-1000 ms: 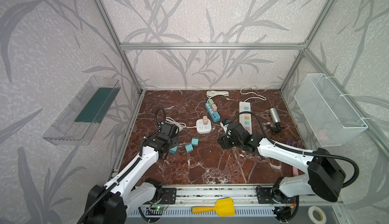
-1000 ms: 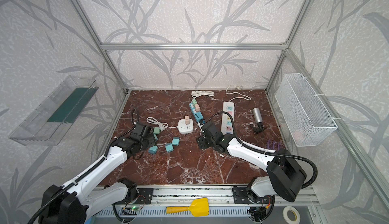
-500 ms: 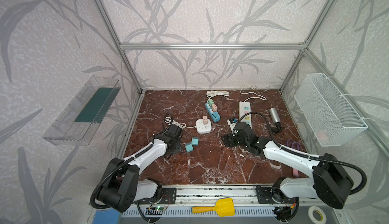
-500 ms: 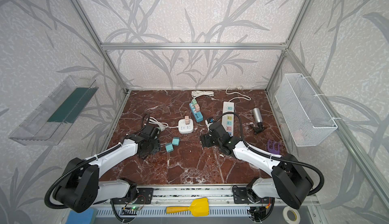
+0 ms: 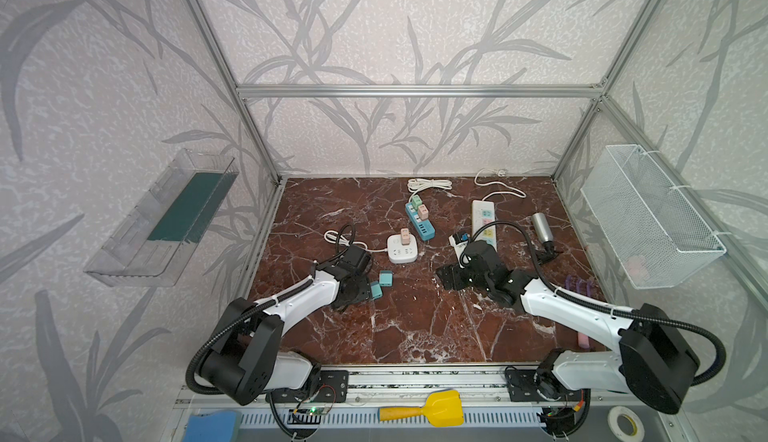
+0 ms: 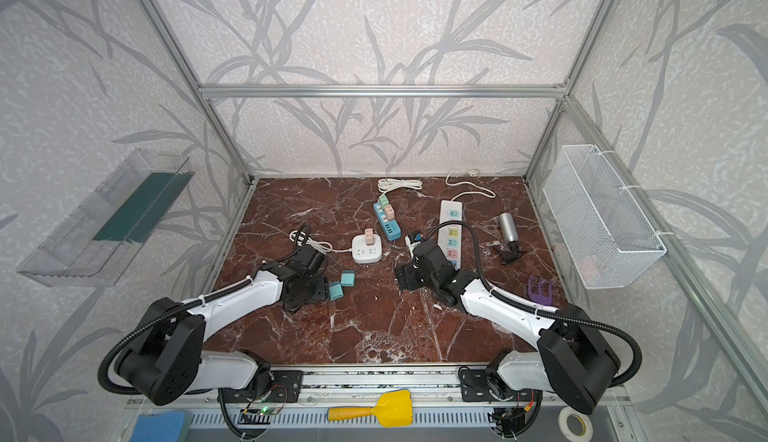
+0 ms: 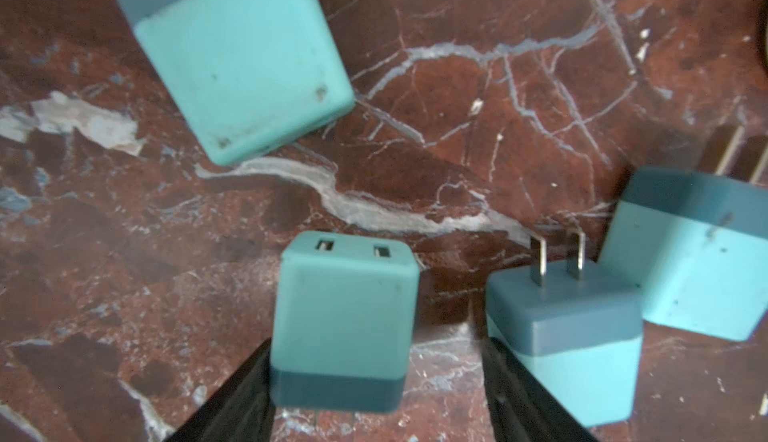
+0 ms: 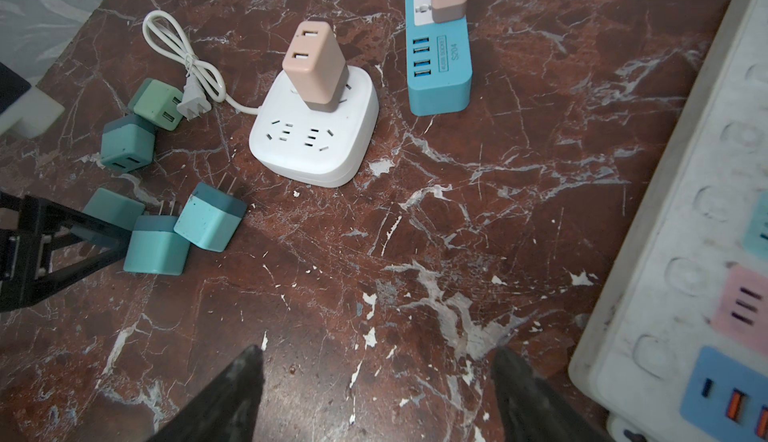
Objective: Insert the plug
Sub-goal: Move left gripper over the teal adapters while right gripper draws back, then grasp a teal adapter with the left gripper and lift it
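Several teal plugs lie on the marble floor. In the left wrist view one teal plug (image 7: 345, 319) sits between the fingers of my left gripper (image 7: 376, 342), which is open: the plug is against one finger, with a gap to the other finger (image 7: 515, 390). A second plug (image 7: 561, 328), prongs up, lies just outside that finger. In both top views my left gripper (image 5: 353, 290) (image 6: 309, 290) covers the plug between its fingers. My right gripper (image 8: 376, 361) (image 5: 449, 280) is open over bare floor. The white square socket (image 8: 316, 132) carries a beige plug (image 8: 316, 66).
A blue power strip (image 5: 419, 222) with plugs in it lies behind the square socket. A long white power strip (image 5: 484, 222) lies beside my right wrist. A silver cylinder (image 5: 540, 226) and a purple clip (image 5: 577, 284) are at the right. A green plug (image 8: 158, 103) lies by the white cord.
My left gripper has moved right toward the teal plugs and now has one between its fingers. The right gripper's jaws have widened; it has stayed in about the same place.
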### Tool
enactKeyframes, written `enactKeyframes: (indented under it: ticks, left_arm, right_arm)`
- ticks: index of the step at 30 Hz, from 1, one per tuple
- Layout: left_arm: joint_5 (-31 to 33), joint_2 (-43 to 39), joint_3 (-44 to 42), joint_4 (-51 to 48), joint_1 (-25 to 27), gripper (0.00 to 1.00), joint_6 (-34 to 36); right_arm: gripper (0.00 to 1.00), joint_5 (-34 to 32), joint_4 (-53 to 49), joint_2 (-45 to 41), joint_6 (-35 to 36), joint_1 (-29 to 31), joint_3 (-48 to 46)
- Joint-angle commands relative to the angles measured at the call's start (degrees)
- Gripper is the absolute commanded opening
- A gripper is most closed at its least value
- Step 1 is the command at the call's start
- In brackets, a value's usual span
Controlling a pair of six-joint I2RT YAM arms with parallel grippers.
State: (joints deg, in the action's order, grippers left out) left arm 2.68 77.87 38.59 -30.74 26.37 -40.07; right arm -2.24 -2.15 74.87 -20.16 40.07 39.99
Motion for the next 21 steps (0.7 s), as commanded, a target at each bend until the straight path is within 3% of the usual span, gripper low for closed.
enactKeyframes:
  ticks: [1, 10, 21]
  left_arm:
    - [-1.0, -1.2, 1.3, -1.6, 1.0, 0.76, -1.8]
    - [5.5, 0.5, 4.4, -6.6, 1.7, 0.76, 0.3]
    - [7.5, 8.3, 6.9, -6.2, 1.6, 0.68, 0.5]
  right_arm:
    - [0.85, 0.1, 0.5, -0.9, -0.3, -0.3, -0.3]
    - [0.85, -0.1, 0.0, -1.2, -0.1, -0.3, -0.2]
    - [0.85, -0.4, -0.4, -1.4, 0.1, -0.3, -0.1]
